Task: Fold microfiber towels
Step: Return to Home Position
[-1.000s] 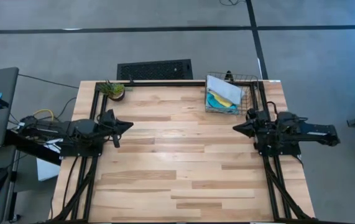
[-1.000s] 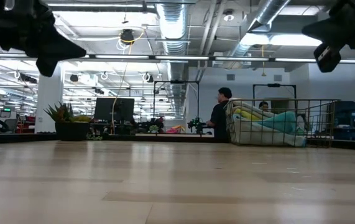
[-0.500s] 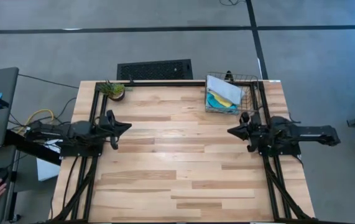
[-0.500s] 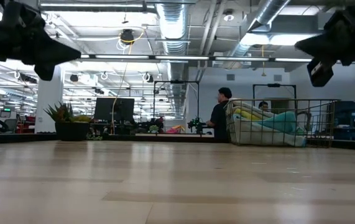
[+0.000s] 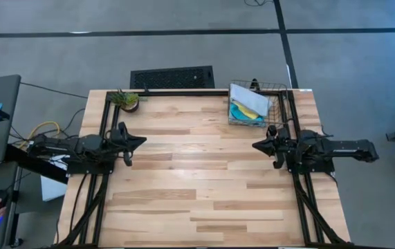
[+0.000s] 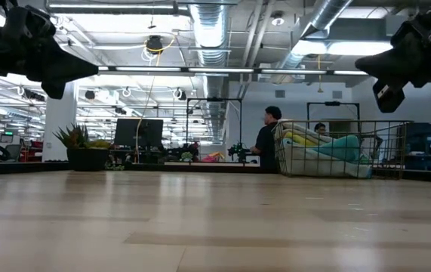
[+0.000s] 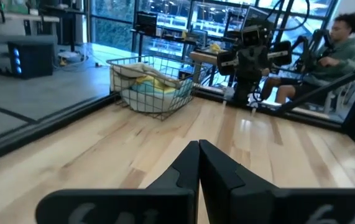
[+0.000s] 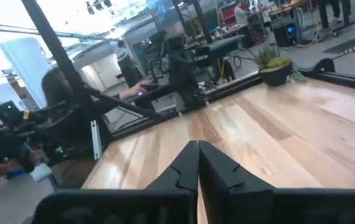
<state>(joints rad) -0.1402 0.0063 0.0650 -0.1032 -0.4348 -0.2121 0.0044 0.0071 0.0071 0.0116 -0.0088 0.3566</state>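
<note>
Above the bare wooden surface [image 5: 197, 187], the left pincer [image 5: 142, 140] hangs mid-left in the high view and the right pincer [image 5: 256, 146] mid-right, each with its fingers pressed together. Farther back, upper right, the microfiber towels [image 5: 245, 111] lie folded in the wire basket [image 5: 274, 86].

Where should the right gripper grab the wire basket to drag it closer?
I'd take the top rim of the wire basket on its right side, from above with the right gripper, opened first. The folded towels sit toward its left, leaving that rim bare.
</note>
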